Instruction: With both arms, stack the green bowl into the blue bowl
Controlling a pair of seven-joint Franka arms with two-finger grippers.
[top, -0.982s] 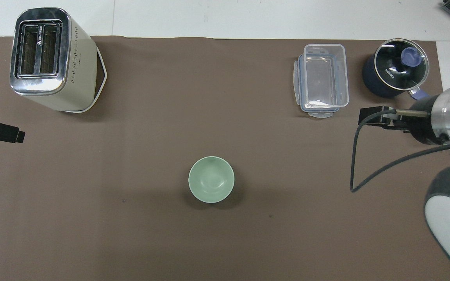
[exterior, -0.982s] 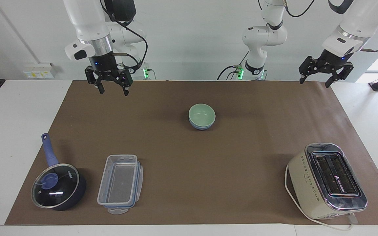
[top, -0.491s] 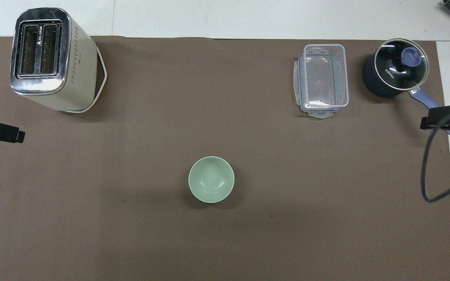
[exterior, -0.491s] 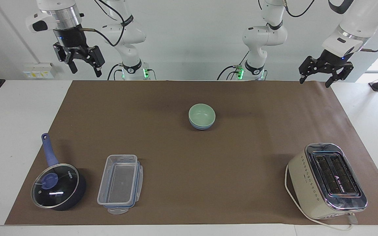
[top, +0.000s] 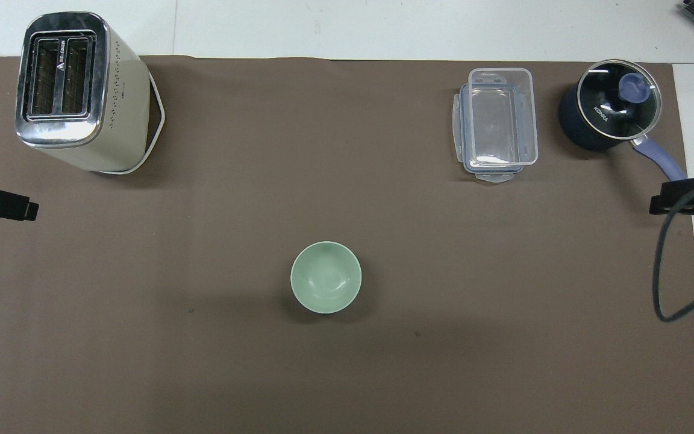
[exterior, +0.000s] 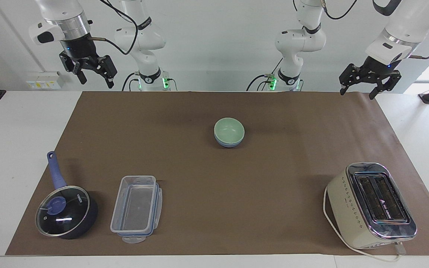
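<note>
The small, round, pale mint-green bowl (exterior: 229, 129) sat nested inside the matching light periwinkle-blue bowl (exterior: 228, 143), only a blue band showing beneath its rim, on the brown mat (exterior: 214, 223) midway between the two arms' ends of the table and nearer the robots than the cream-and-chrome toaster (exterior: 371, 205). By the look of it the stacking was done. Both bowls appeared smooth, rigid and ceramic-like, probably light but breakable and slippery; the thin rim seemed the natural place to pinch either one.

The right gripper (exterior: 91, 76) hung raised over the mat's edge at its own end of the table, fingers spread and holding nothing. The left gripper (exterior: 359, 89) hovered over the opposite edge, tilted downward, its fingers likewise apart and empty. Neither touched the bowls.
</note>
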